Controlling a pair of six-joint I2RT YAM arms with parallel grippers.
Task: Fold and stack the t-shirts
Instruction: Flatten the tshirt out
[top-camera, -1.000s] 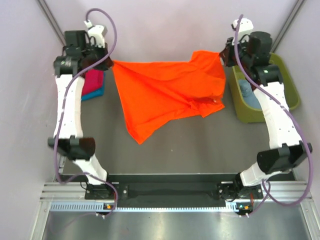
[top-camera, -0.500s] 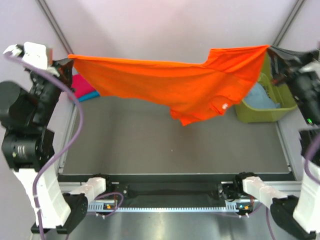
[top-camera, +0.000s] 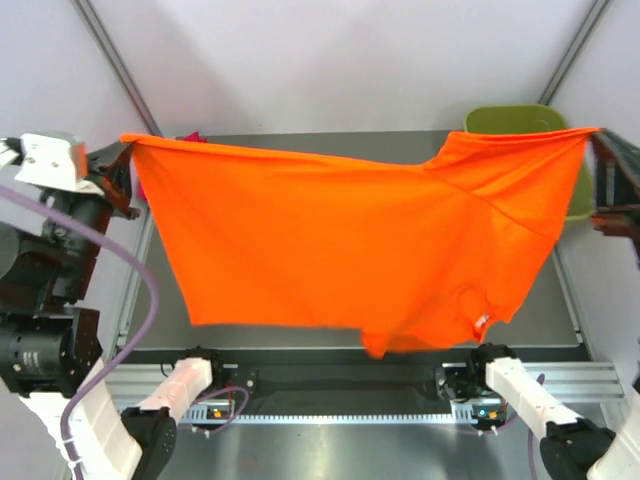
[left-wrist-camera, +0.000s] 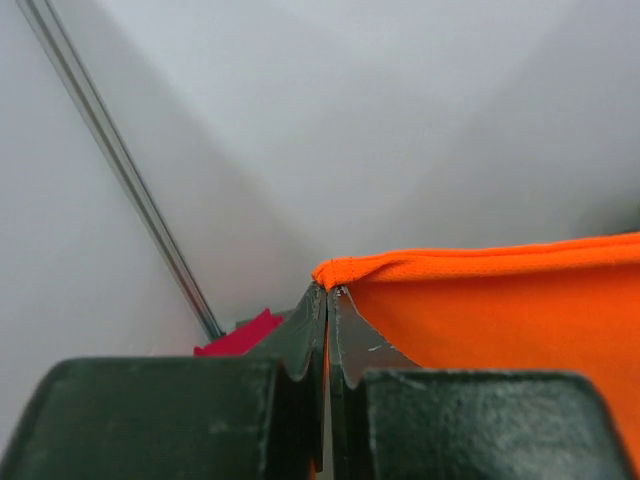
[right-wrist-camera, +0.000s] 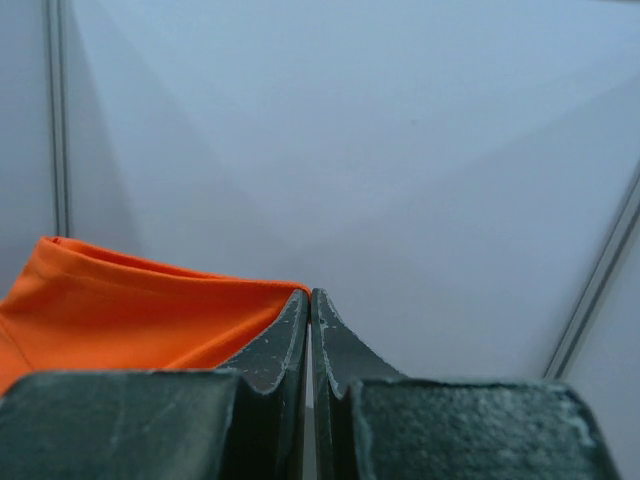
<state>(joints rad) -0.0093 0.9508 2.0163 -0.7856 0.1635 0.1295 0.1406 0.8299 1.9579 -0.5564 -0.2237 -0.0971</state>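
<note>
The bright orange t-shirt (top-camera: 340, 250) hangs spread wide in the air between both arms, high above the table and close to the top camera. My left gripper (top-camera: 128, 148) is shut on its left corner; the wrist view shows the orange hem (left-wrist-camera: 480, 300) pinched at my gripper (left-wrist-camera: 328, 290). My right gripper (top-camera: 596, 135) is shut on the right corner, with orange cloth (right-wrist-camera: 130, 310) running left from my gripper (right-wrist-camera: 309, 293). A bit of the crimson-pink t-shirt (top-camera: 190, 137) shows behind the left corner, also in the left wrist view (left-wrist-camera: 240, 335). The light blue shirts are hidden.
The olive-green tub (top-camera: 515, 118) stands at the back right, mostly hidden behind the shirt. The grey tabletop (top-camera: 540, 310) shows at the right front. White walls with metal posts (top-camera: 115, 60) close in the back and sides.
Both arms have lifted the orange t-shirt off the table and pulled its corners apart. It now hangs higher and wider, covering most of the table.
</note>
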